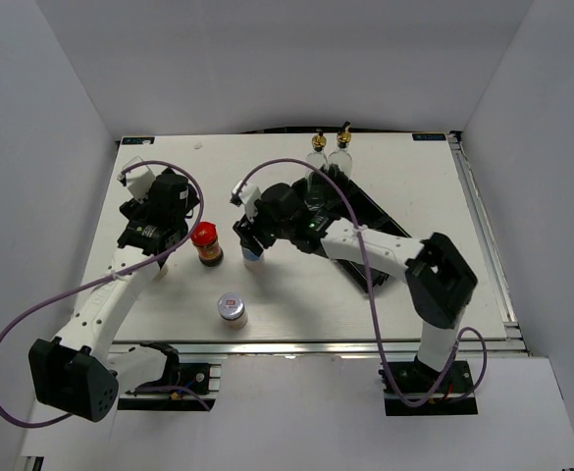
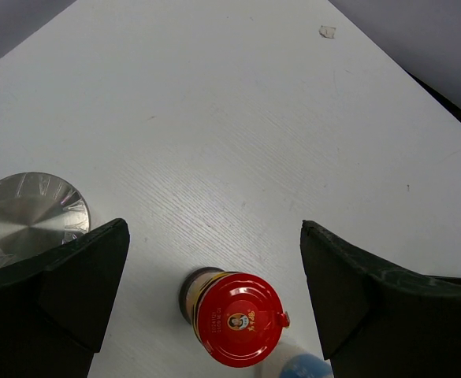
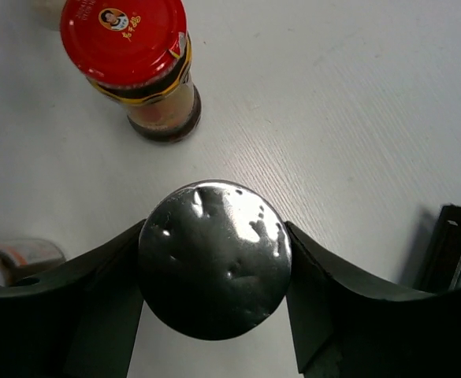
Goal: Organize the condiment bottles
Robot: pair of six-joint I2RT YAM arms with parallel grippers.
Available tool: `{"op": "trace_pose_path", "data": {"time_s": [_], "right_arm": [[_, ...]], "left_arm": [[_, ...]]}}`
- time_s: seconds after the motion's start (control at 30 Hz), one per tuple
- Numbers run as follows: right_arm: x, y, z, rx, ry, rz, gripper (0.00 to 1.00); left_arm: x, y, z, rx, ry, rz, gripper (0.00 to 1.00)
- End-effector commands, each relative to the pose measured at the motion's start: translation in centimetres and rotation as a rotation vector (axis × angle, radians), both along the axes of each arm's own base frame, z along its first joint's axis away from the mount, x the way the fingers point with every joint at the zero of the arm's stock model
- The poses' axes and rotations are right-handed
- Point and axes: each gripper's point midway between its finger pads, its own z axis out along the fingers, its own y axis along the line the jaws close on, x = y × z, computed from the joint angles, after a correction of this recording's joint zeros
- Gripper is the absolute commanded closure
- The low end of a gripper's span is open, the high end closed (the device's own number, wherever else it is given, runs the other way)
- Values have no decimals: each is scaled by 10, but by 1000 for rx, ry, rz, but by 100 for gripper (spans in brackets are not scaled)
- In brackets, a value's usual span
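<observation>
The red-lidded dark jar (image 1: pixel 206 241) stands left of the table's middle. My left gripper (image 1: pixel 166 205) is open and empty just left of it. In the left wrist view the jar (image 2: pixel 238 316) shows low between the spread fingers (image 2: pixel 80 276), untouched. My right gripper (image 1: pixel 250 240) is shut on a silver-capped shaker (image 3: pixel 214 256), just right of the jar (image 3: pixel 135 55). I cannot tell if that shaker rests on the table. A second shaker (image 1: pixel 232 308) stands near the front. A third shaker's silver cap (image 2: pixel 25 214) shows left of the left fingers. Two tall glass bottles with gold tops (image 1: pixel 317 145) (image 1: pixel 342 140) stand at the back.
A black tray (image 1: pixel 377 224) lies right of the right gripper, running back toward the tall bottles; its corner shows in the right wrist view (image 3: pixel 451 252). The right arm reaches over it. Purple cables loop off both arms. White walls enclose the table.
</observation>
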Motion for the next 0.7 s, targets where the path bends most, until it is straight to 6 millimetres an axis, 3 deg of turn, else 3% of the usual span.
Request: {"op": "trace_pose_path", "data": {"time_s": [0.0, 0.07, 0.1, 0.13, 0.2, 0.27, 0.3, 0.43, 0.47, 0.67], "right_arm": [[-3, -14, 127, 269, -168, -72, 89], [-3, -36, 134, 263, -193, -129, 89], [0, -54, 153, 282, -230, -191, 90], [1, -66, 150, 254, -225, -223, 90], [14, -100, 165, 263, -255, -350, 87], [26, -131, 158, 220, -257, -445, 86], [31, -147, 166, 225, -275, -498, 87], [47, -195, 159, 205, -240, -621, 88], [56, -215, 160, 208, -244, -673, 88], [85, -265, 137, 188, -201, -800, 88]], "left_arm": [[-2, 4, 15, -16, -46, 13, 2], [-1, 3, 16, -15, -46, 13, 2], [0, 3, 16, -16, -49, 14, 2], [1, 3, 17, -16, -49, 12, 2], [2, 2, 15, -16, -44, 13, 2], [1, 3, 13, -9, -20, 17, 2], [2, 4, 11, -9, -7, 27, 2], [0, 8, 15, -1, -8, 59, 2], [0, 9, 17, -2, -14, 62, 2], [-7, 10, 17, -13, 6, 65, 2]]}}
